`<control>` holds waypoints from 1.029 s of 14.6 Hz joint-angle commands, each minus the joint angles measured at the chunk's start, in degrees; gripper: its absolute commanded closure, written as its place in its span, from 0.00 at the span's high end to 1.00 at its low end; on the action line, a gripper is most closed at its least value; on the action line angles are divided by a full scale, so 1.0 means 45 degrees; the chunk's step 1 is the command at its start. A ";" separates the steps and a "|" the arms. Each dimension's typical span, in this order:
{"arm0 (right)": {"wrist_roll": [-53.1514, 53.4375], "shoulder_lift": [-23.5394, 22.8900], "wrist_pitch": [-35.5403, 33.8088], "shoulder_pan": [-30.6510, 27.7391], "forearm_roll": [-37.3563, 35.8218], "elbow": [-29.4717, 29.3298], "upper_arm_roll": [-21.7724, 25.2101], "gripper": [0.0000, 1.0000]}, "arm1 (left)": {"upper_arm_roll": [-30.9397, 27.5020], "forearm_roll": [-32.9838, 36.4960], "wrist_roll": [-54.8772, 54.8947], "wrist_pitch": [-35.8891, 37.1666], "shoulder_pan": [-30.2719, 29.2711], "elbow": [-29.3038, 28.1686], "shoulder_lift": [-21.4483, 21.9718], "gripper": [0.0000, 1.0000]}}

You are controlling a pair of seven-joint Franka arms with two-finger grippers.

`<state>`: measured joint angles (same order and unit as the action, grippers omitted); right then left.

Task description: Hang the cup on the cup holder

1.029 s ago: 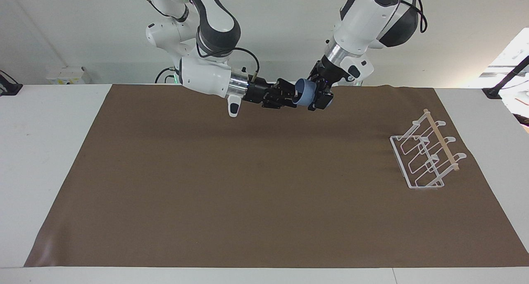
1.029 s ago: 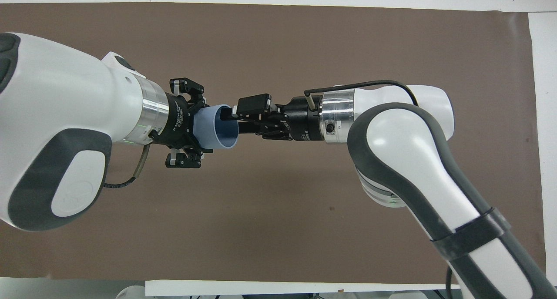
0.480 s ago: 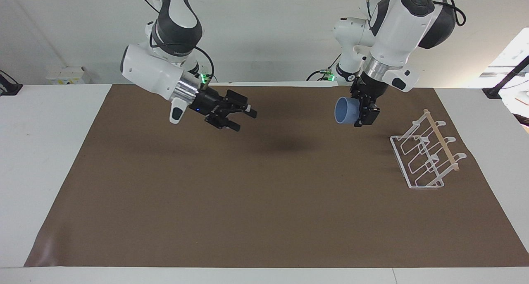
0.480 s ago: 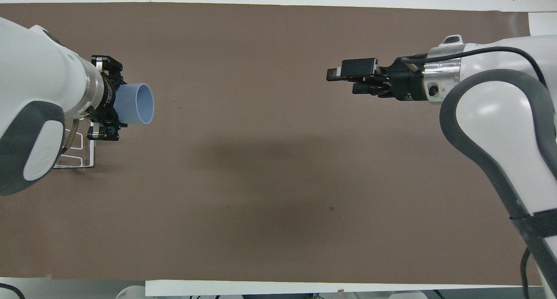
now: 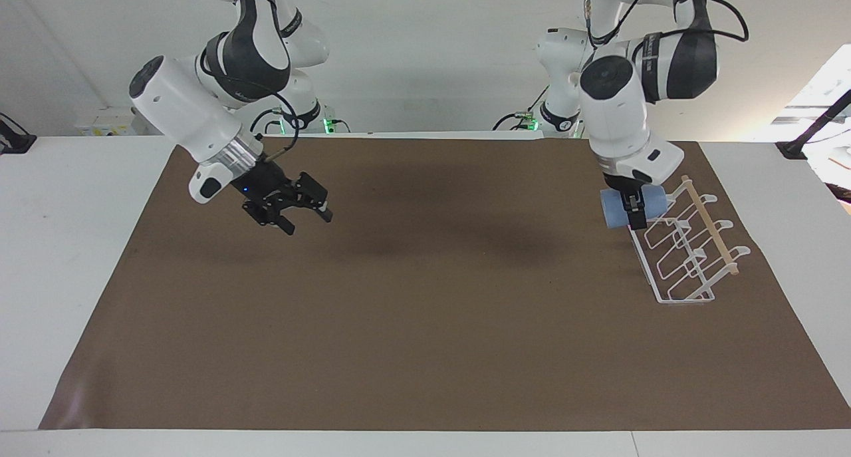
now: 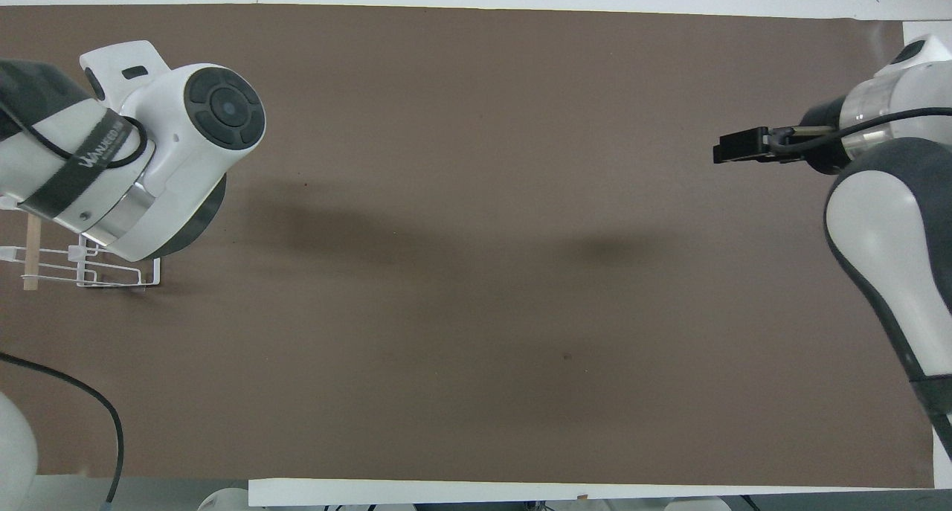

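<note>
Since the earlier frames the two arms have parted: the left tool (image 5: 636,212) has carried the cup (image 5: 631,208) away from the middle of the desk toward the left arm's end, and now holds it right at the cup holder (image 5: 685,247), while the right tool (image 5: 292,211) has drawn back toward the right arm's end and hangs over the brown mat (image 5: 425,324) with its fingers spread and nothing in them; that arm is still drawing back.

The left tool points down and pinches the cup, which lies on its side in the air. In the facing view the cup's long axis runs roughly level, along the desk's length. It sits over the end of the holder's base that is nearest the robots, just beside the first prong, and contact cannot be told. In the overhead view the left arm's wrist hides both cup and tool, and only the holder's wire frame and wooden rod show.

The prongs slant up toward the wooden rod (image 5: 710,224), so, as I judge it, the cup's mouth must be tipped to face a prong tip before it can slide on.
</note>
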<state>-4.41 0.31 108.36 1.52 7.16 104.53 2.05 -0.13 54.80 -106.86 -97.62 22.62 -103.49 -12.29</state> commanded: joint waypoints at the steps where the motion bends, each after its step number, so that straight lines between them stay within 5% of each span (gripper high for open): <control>1: -0.0055 0.0361 -0.3345 -0.1018 -0.1139 -0.2127 -0.0142 1.00 | 0.0048 0.2461 0.0054 0.0772 -0.0028 -0.0245 -0.0681 0.00; 3: -0.0074 0.0322 -0.5011 -0.1100 -0.2073 -0.3381 -0.0162 1.00 | 0.0048 0.3774 0.0054 0.1202 -0.0027 -0.0225 -0.1348 0.00; 6: -0.0075 0.0458 -0.5953 -0.1022 -0.2665 -0.3484 -0.0143 1.00 | 0.0048 0.4655 -0.0024 0.1613 -0.0105 -0.0245 -0.1662 0.00; 15: -0.0114 0.0732 -0.6442 -0.0963 -0.2664 -0.3132 -0.0046 1.00 | 0.0048 0.5673 -0.0590 0.1849 -0.0652 -0.0479 -0.1936 0.00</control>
<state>-4.63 3.01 80.58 -2.68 -3.80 89.96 1.61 -0.16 78.66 -108.33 -89.93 20.64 -104.66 -21.29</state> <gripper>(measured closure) 0.000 0.216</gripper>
